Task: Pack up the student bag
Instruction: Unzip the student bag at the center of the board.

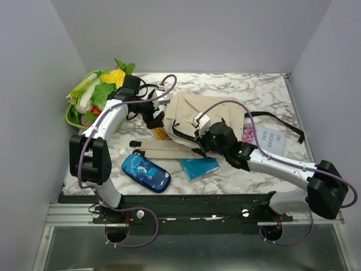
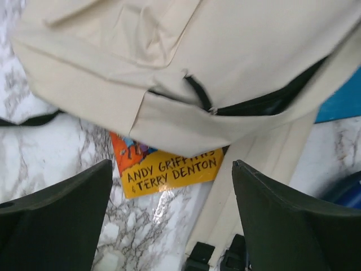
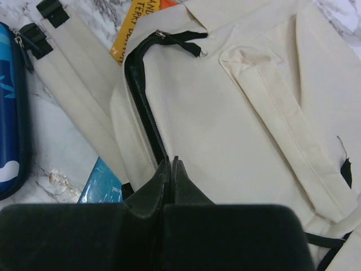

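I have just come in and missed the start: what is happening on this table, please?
The robot is busy with a beige student bag lying on the marble table. The right claw is shut at its black zipper; whether it pinches cloth is unclear. The left claw hangs open above a yellow book partly under the bag. A blue pencil case lies outside.

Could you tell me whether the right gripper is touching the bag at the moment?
Touching. The right wrist view shows the right gripper closed, its tips pinching the bag right at the black zipper, with no gap visible.
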Controlling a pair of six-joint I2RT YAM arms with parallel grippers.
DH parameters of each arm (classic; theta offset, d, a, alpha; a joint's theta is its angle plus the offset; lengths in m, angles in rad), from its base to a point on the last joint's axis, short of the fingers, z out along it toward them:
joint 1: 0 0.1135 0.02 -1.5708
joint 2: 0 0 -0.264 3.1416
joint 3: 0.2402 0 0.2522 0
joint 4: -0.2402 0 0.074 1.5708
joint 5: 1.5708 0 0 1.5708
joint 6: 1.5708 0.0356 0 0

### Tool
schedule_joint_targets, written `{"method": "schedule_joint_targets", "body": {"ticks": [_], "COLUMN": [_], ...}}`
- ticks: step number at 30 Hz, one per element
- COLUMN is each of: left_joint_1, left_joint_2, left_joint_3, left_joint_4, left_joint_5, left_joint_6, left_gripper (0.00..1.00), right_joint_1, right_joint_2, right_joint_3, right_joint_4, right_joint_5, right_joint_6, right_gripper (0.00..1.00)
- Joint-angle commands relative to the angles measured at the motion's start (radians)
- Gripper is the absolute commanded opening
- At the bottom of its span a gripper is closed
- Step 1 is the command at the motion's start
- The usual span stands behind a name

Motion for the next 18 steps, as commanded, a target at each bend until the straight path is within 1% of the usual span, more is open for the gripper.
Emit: {"method": "schedule_joint_targets", "body": {"ticks": [1,3,6,11,14,17,18], "left_joint_1": [-0.052,-0.081,-0.127,-0.195,-0.209,-0.221,-0.232], "left_joint_2": [-0.061,-0.032,-0.001,0.035,0.048,0.058,0.065], "left_joint_3": [0.08,0.097,0.11,0.122,0.119,0.108,0.105], "left_joint_4": [-0.163,-0.21,-0.192,-0.208,-0.16,-0.085,-0.036], "left_joint_5": [0.219,0.233,0.265,0.243,0.249,0.228,0.225], "left_joint_6": [0.223,0.269,0.274,0.334,0.3,0.248,0.21], "left_gripper": [0.99,0.99,0.99,0.99,0.99,0.99,0.99], "right_joint_1": [0.011,0.009,0.009,0.009,0.009,0.009,0.009], "right_joint_2": [0.023,0.022,0.019,0.026,0.042,0.054,0.058], "right_joint_3": [0.072,0.086,0.116,0.145,0.155,0.164,0.17], "right_joint_4": [0.023,0.034,0.038,0.037,0.037,0.04,0.04], "right_joint_5": [0.021,0.027,0.026,0.003,-0.003,-0.014,-0.019], "right_joint_6": [-0.04,-0.057,-0.08,-0.107,-0.113,-0.115,-0.115], "right_gripper": [0.01,0.01,0.01,0.01,0.01,0.01,0.01]}}
